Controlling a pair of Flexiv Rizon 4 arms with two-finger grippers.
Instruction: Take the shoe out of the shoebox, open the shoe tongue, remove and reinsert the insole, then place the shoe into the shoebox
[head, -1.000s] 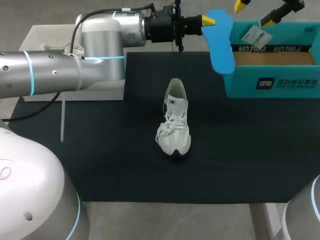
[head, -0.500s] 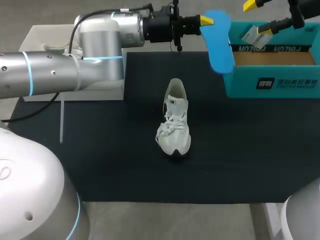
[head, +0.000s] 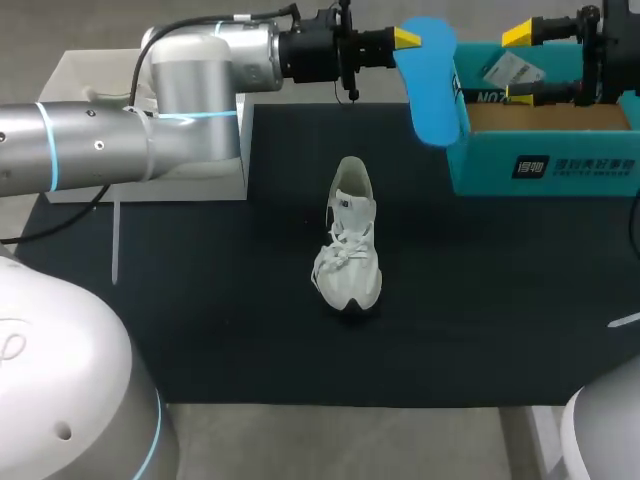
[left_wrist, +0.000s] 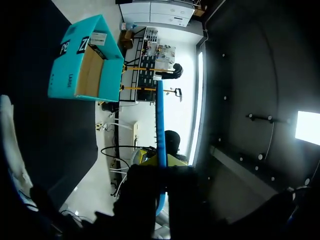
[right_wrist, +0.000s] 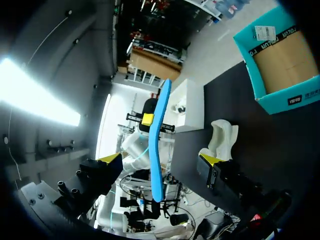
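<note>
Head view, right tool (head: 519, 65) further in, nearing blue insole (head: 431, 82), shoe (head: 350, 240) unmoved

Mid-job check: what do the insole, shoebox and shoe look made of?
Insole: probably foam, matte blue, thin seen edge-on yet holding its shape. Shoebox: cardboard, teal outside, bare brown inside. Shoe: seemingly pale fabric upper with textile laces; sole material unclear.

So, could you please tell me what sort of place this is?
Most likely a robotics test bench: a black mat, a lone shoe and teal shoebox staged on it, and my left gripper holding a blue insole.
</note>
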